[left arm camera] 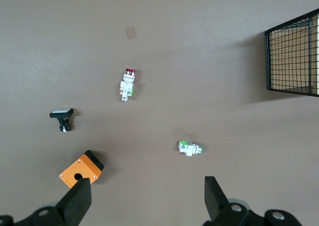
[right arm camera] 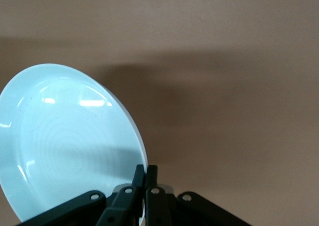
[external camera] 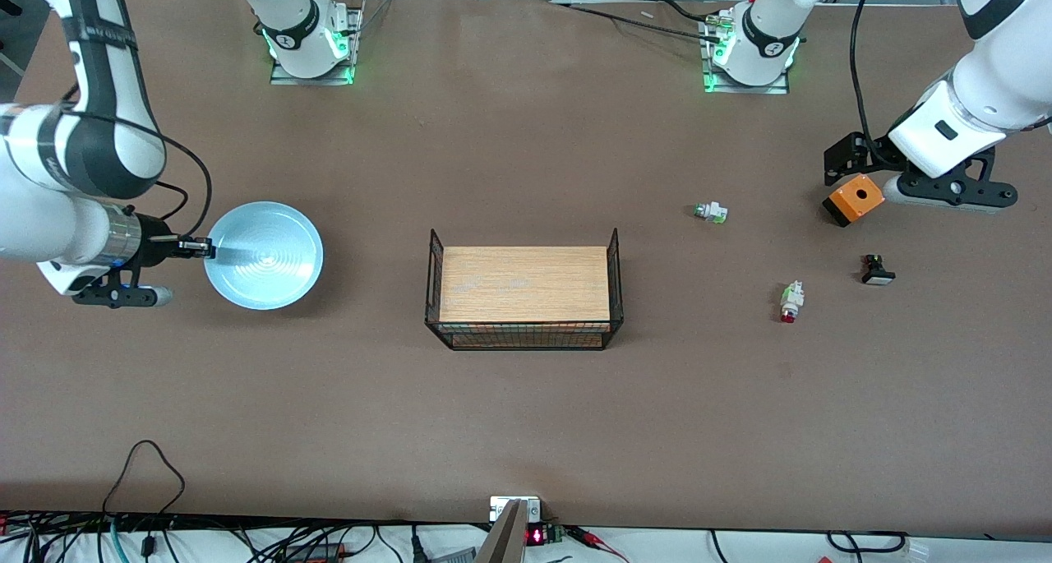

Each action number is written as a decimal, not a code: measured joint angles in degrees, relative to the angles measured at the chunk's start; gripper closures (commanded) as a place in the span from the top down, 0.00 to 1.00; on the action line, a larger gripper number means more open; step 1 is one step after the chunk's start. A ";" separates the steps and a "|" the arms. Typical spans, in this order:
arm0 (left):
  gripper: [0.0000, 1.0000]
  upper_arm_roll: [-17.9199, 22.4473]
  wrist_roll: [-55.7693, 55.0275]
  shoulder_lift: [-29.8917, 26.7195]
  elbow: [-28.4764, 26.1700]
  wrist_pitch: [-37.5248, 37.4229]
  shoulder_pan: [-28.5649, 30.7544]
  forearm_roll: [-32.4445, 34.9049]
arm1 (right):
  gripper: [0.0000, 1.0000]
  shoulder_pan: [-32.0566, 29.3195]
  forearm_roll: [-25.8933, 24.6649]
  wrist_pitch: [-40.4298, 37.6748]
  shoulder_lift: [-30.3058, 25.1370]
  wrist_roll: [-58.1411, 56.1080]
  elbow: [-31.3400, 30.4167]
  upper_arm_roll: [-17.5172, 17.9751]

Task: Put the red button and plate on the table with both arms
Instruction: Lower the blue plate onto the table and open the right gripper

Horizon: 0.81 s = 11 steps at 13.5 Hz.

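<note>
Brown table [external camera: 526, 415] fills the room's middle. Right gripper [external camera: 200, 249] pinches the rim of the pale blue plate [external camera: 267, 255], which is toward the right arm's end from the wire basket [external camera: 523, 333]. Left gripper [left arm camera: 147, 198] hangs spread wide. The white red button [external camera: 791, 302], red-capped, lies toward the left arm's end from the basket, which holds a wooden board [external camera: 524, 283].

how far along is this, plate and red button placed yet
Done: the red button lies on the table, nothing gripping it. In hand: the right gripper has its jaws shut on the plate rim. Left: releasing the plate. The left gripper waits, jaws open, above the orange box.
</note>
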 measured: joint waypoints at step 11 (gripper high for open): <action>1.00 0.07 0.00 0.00 0.00 -0.04 0.11 0.00 | 1.00 -2.70 2.08 27.40 2.72 -7.24 -19.03 0.37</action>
